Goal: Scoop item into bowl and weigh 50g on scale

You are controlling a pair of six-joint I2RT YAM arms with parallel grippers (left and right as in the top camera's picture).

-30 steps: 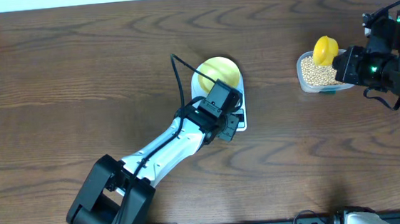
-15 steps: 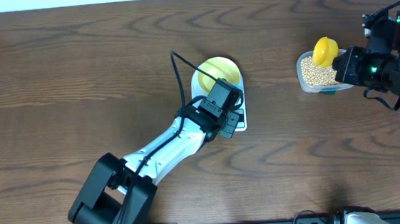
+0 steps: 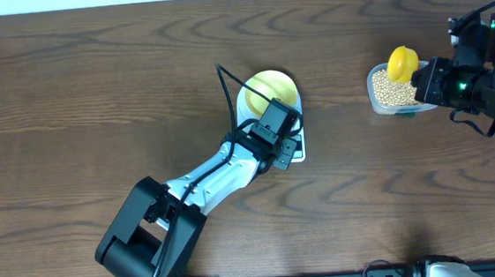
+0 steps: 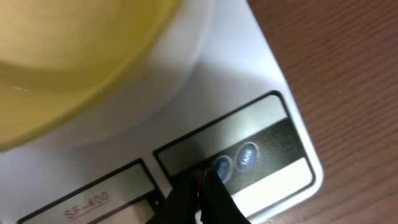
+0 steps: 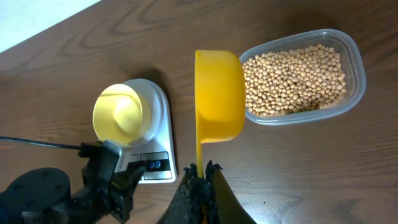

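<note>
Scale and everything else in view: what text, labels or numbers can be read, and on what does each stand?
"SF-400", red and underlined, on the scale front panel, left of its two buttons.
Symbols on the buttons: too blurred to read.
Yellow scoop, bowl, bean container: no text visible.
Overhead view: the scale's panel is too small to read.

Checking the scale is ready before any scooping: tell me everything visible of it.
The scale is white, plastic by its look, rectangular with rounded corners, lying flat on the wooden table. Its round platform bears the pale yellow bowl. A dark front panel holds two round bluish buttons, beside red lettering SF-400. The shut jaws of the left gripper sit at one button. Its display reading cannot be seen.
</note>
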